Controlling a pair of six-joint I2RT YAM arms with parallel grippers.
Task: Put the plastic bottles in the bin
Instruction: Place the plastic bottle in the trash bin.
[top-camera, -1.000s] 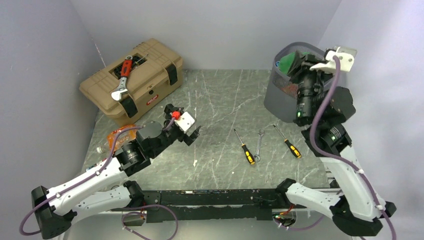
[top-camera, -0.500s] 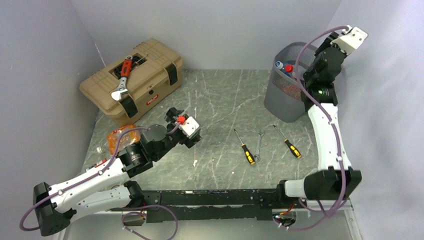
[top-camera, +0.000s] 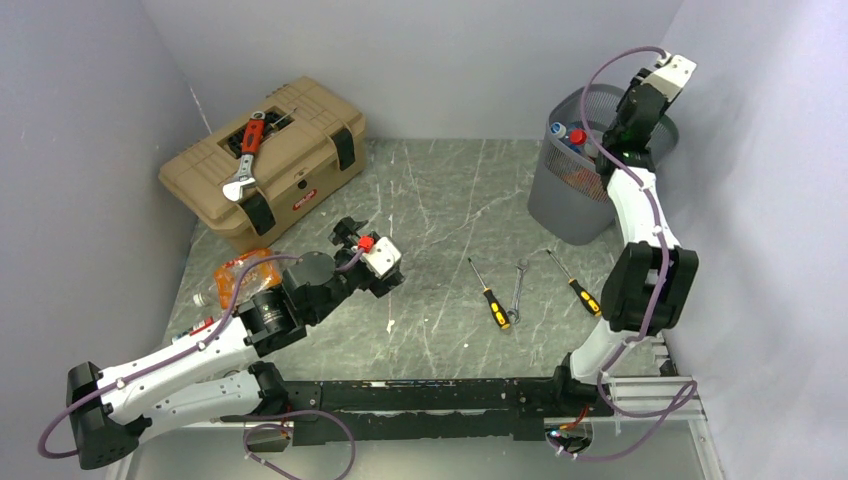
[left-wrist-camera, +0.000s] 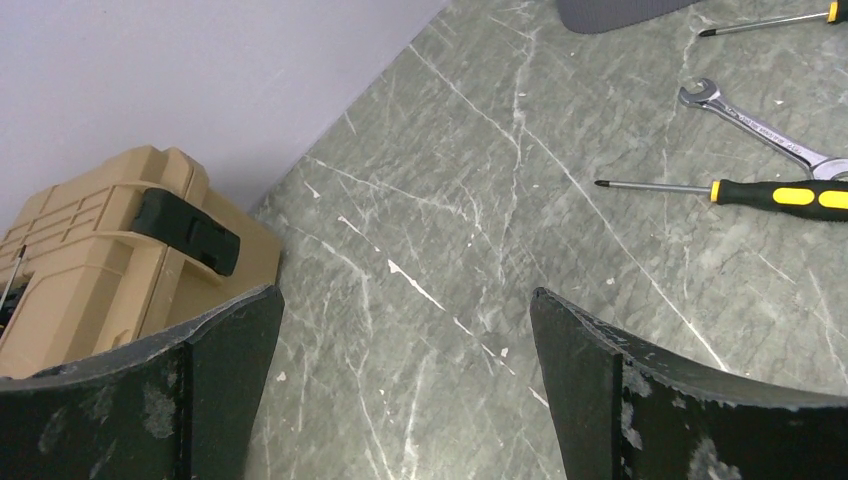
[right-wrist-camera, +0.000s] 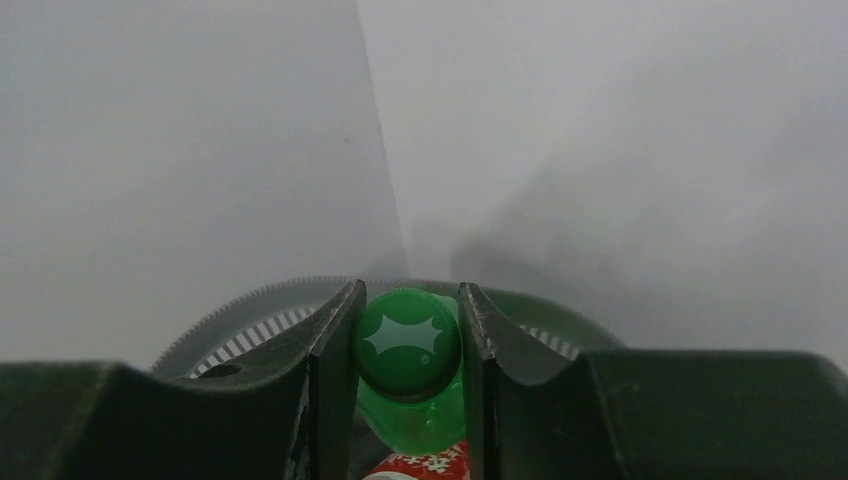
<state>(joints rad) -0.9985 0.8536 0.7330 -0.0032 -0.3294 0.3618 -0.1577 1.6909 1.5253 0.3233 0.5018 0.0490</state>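
my right gripper (right-wrist-camera: 410, 288) is clenched on a green plastic bottle (right-wrist-camera: 408, 345), a finger pressed to each side and its round end facing the wrist camera. it hangs over the mouth of the bin (top-camera: 568, 205), whose mesh rim curves behind the fingers. inside the bin i can see a red-capped bottle (top-camera: 577, 135). my left gripper (left-wrist-camera: 405, 300) is spread wide with nothing between the fingers, high over the table (left-wrist-camera: 480, 200), well left of the bin. an orange bottle (top-camera: 245, 272) lies farther left of the bin, partly behind the left arm. far left of the bin sits a tan toolbox (top-camera: 290, 150) with a red-handled adjustable wrench (top-camera: 245, 150) on its lid. just in front of the bin lie a screwdriver (top-camera: 578, 285), a combination wrench (top-camera: 518, 290) and a second screwdriver (top-camera: 490, 295).
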